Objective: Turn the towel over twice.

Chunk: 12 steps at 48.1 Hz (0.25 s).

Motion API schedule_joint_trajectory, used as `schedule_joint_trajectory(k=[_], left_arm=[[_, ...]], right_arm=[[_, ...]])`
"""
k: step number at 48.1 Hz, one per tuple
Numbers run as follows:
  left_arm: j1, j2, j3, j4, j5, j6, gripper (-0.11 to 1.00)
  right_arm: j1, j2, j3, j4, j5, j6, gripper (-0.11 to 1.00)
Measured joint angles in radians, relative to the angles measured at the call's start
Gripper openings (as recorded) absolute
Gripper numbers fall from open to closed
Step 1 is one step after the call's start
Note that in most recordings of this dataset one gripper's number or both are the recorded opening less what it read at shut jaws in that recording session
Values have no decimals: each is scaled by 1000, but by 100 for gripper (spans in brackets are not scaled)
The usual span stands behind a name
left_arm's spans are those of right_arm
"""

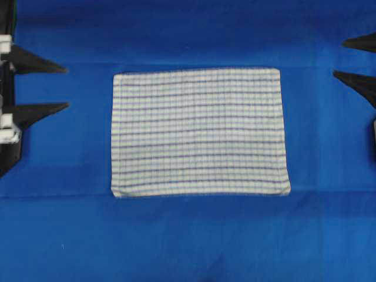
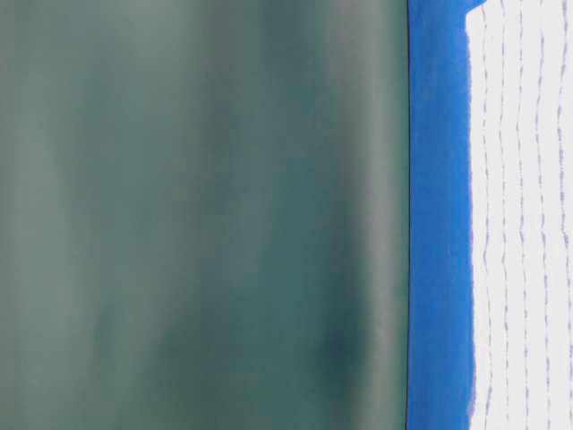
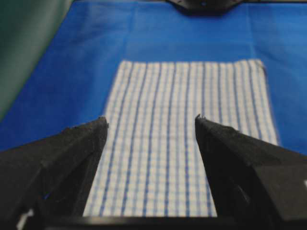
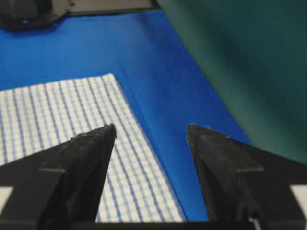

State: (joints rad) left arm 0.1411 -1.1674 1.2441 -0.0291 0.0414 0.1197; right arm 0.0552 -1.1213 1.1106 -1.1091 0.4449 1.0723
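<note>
The towel (image 1: 200, 133), white with thin blue lines in a checked grid, lies flat and spread out in the middle of the blue table covering (image 1: 188, 241). My left gripper (image 1: 66, 87) stands open at the left edge of the overhead view, well clear of the towel's left edge. In the left wrist view the towel (image 3: 187, 134) stretches away between and beyond the open left gripper (image 3: 151, 122). My right gripper (image 1: 341, 57) is open at the far right, apart from the towel. In the right wrist view the towel's far corner (image 4: 72, 120) lies ahead, beyond the left fingertip.
A dark green backdrop (image 2: 197, 215) rises behind the table's far edge. In the left wrist view the other arm's black base (image 3: 204, 5) sits at the far side. Blue covering (image 1: 188, 35) surrounds the towel on every side.
</note>
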Motion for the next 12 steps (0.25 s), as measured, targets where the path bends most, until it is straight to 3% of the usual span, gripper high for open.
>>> schedule_joint_trajectory(k=[12], left_arm=[[0,-173,123,0,51,-23,69]], right_arm=[[-2,-156,150,11,17,23,63]])
